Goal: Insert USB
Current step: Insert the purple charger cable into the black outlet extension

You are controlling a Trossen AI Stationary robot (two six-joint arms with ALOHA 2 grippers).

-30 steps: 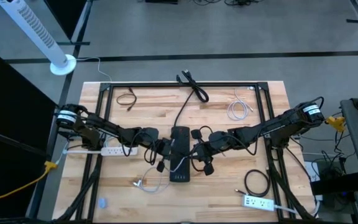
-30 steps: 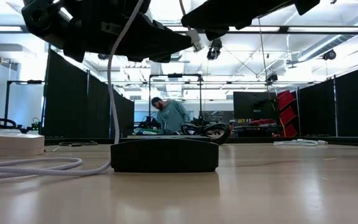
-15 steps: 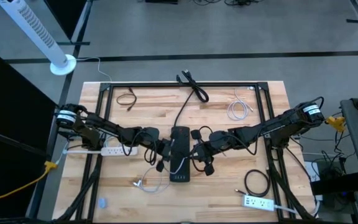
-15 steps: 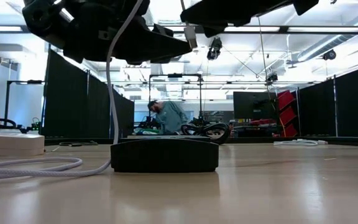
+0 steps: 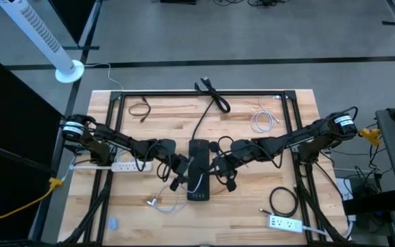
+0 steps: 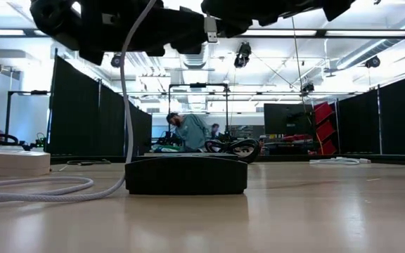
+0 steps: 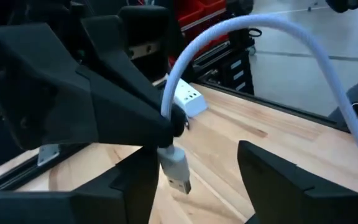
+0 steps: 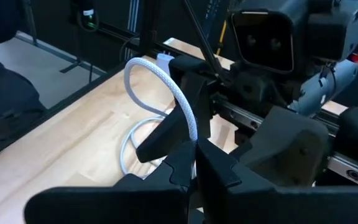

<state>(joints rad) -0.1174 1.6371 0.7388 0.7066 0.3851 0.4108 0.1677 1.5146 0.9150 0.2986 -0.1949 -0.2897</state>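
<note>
From above, a black charging hub (image 5: 198, 171) lies in the middle of the wooden table (image 5: 136, 219). The left gripper (image 5: 181, 173) and the right gripper (image 5: 219, 171) sit close on either side of it.

From the table top, the silver USB plug (image 6: 210, 28) hangs in the air above the hub, and its white braided cable (image 6: 48, 190) loops down onto the wood.

The left wrist view shows the right gripper's fingers pinched shut on the cable just above the plug, while the left gripper's own fingers are spread apart.

The right wrist view shows the same pinch.
</note>
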